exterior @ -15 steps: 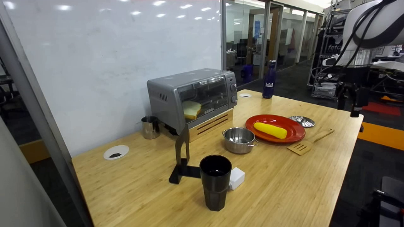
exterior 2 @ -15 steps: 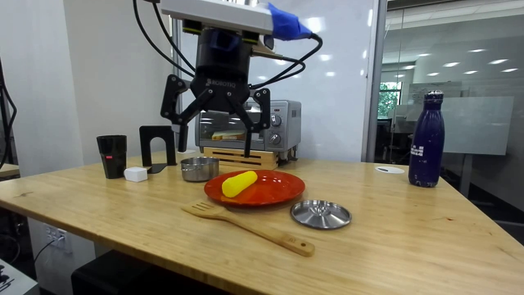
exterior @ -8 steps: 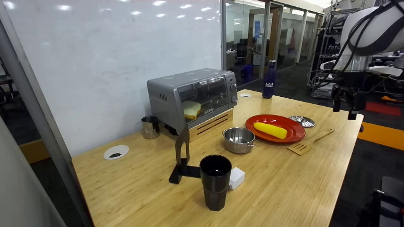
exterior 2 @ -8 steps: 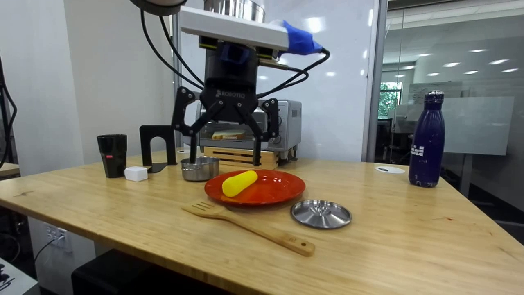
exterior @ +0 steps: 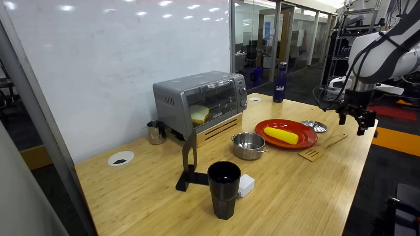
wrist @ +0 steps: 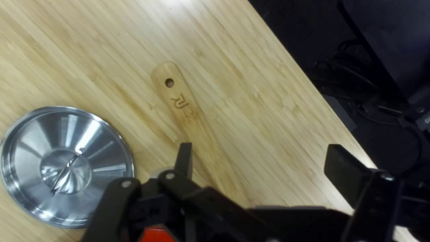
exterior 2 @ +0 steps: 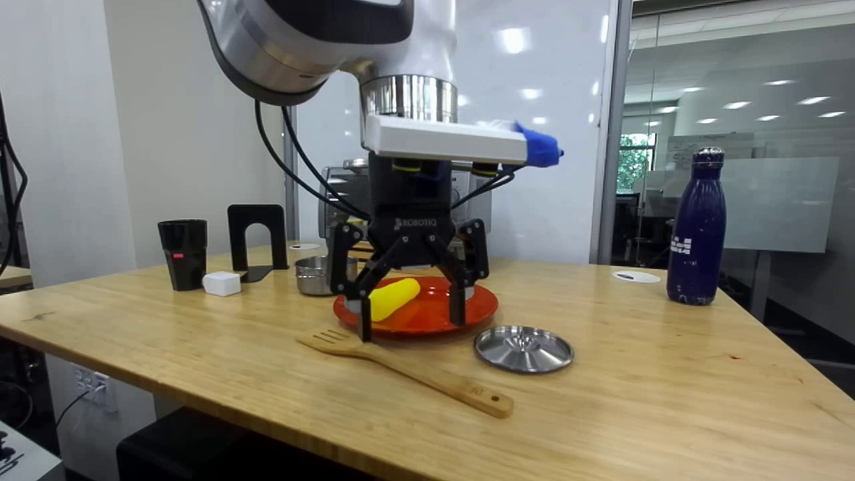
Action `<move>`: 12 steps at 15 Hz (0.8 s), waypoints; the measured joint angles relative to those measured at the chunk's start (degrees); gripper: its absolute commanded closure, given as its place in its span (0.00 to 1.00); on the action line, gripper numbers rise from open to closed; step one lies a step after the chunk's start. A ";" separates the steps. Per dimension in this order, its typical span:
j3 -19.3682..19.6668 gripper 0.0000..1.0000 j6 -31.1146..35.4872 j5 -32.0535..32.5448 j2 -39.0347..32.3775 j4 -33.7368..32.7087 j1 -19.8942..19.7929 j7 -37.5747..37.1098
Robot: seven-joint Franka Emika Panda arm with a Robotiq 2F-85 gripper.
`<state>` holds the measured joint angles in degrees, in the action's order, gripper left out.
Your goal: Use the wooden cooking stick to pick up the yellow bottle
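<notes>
The wooden cooking stick, a slotted spatula (exterior 2: 434,381), lies flat on the table in front of the red plate (exterior 2: 427,327); it also shows as a spatula (exterior: 313,152) beside the plate. On the plate rests the yellow bottle (exterior: 281,135), partly covered by a finger in an exterior view, yellow bottle (exterior 2: 399,295). My gripper (exterior 2: 411,327) stands open above the table, fingers pointing down, with nothing held. In the wrist view the spatula handle (wrist: 183,107) runs between the spread fingers of the gripper (wrist: 258,161), nearer the left one. The slotted head is hidden there.
A steel lid (wrist: 67,164) lies close to the handle. Beside the plate stands a steel pot (exterior: 248,147). Farther off are a black cup (exterior: 224,193), a bookend (exterior 2: 257,230), a white block (exterior 2: 222,284), a toaster oven (exterior: 197,95) and a dark blue bottle (exterior 2: 698,234).
My gripper has come down toward the table, shifting right in the view that faces the oven and left in the view along the table. It stays open. The spatula and yellow bottle have not moved.
</notes>
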<state>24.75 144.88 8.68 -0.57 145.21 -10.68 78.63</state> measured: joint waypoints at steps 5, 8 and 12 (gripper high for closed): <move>-2.16 0.00 4.05 -0.33 -1.44 0.81 -2.31 9.45; -2.89 0.00 5.77 -0.83 -1.45 1.55 -3.08 14.12; -3.58 0.00 8.58 -3.30 -1.58 2.48 -3.62 20.28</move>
<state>21.17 153.46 5.38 -2.16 147.69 -14.30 98.91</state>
